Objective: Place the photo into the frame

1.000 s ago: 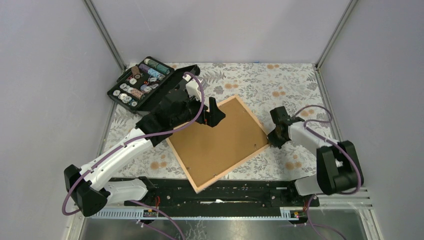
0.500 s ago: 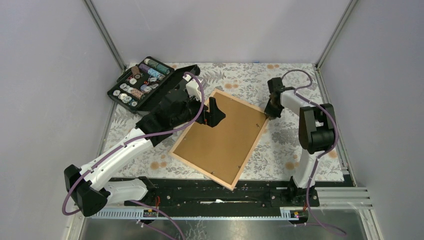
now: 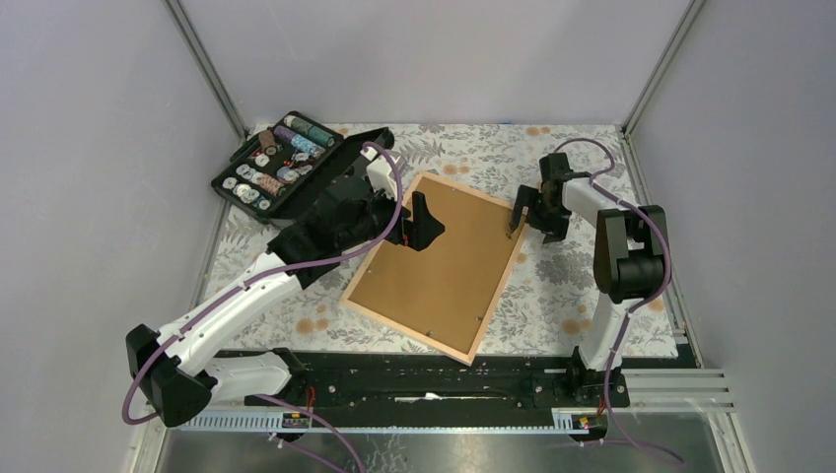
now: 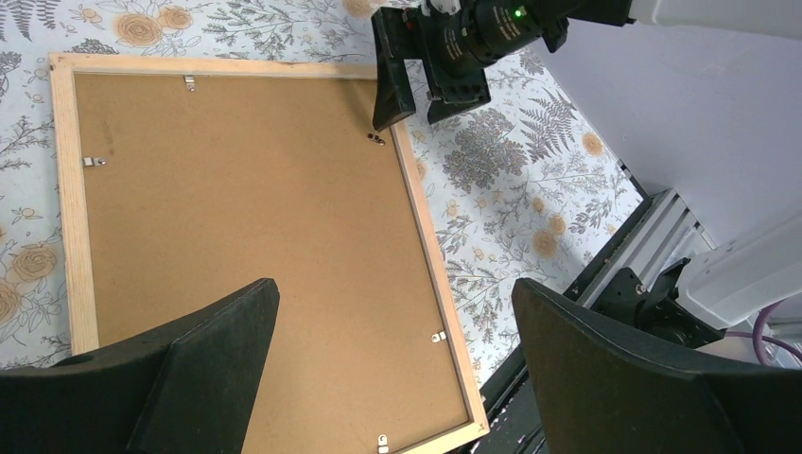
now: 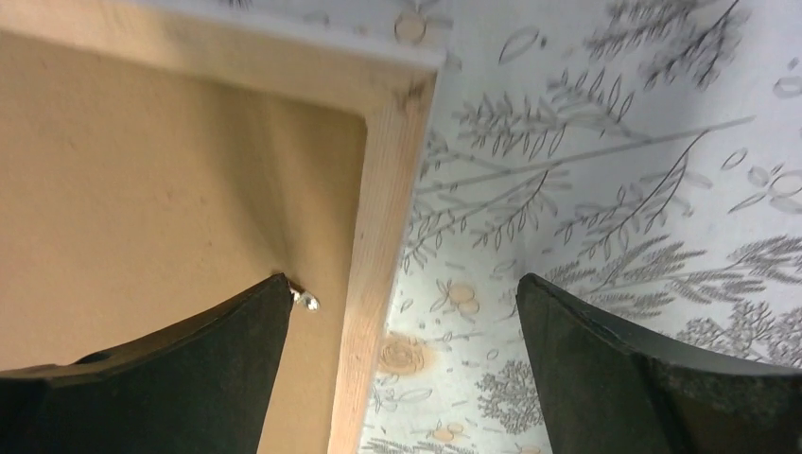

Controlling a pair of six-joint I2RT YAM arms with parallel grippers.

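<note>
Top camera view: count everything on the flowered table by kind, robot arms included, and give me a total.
Pale wooden rectangular picture frame: 1
Brown backing board inside it: 1
Open black plastic case: 1
White-and-black robot arms: 2
Total: 5

Pale-wood frame [image 4: 64, 208], matt brn backing [image 4: 246, 218]

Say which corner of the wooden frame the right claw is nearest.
The far right corner of the frame: the open right gripper straddles the rail right beside it, while the other three corners lie farther off.
</note>
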